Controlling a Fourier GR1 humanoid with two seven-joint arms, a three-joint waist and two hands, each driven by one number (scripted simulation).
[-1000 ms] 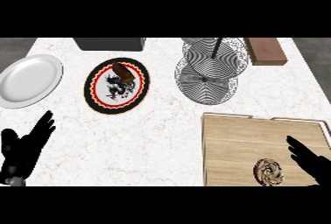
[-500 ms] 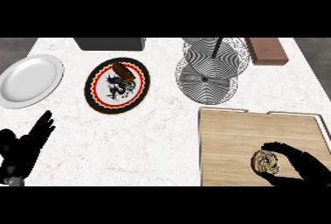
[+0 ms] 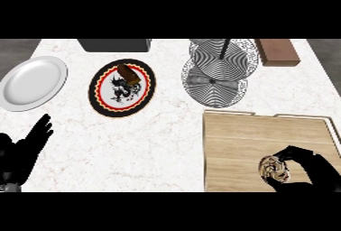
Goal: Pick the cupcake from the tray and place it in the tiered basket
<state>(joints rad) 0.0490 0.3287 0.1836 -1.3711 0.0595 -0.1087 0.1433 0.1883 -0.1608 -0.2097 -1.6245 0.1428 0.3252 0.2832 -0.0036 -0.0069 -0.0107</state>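
The cupcake (image 3: 273, 168), brown with pale swirls, sits on the wooden tray (image 3: 246, 140) at the lower right. My right hand (image 3: 314, 169) is on the tray right beside it, with fingers curled over the cupcake's top and right side. The tiered basket (image 3: 220, 67), black-and-white striped wire with a dark centre pole, stands behind the tray at the upper middle right. My left hand (image 3: 23, 151) rests open at the lower left edge, fingers up, far from the tray.
A black, red and white patterned plate (image 3: 106, 97) holds a brown item (image 3: 128, 73) left of the basket. A plain white plate (image 3: 30, 83) lies at the far left. A dark box (image 3: 113, 44) and a brown block (image 3: 277, 51) stand at the back edge.
My right hand has moved left across the tray and its fingers have curled round the cupcake. The view has shifted a little. The left hand stayed put.
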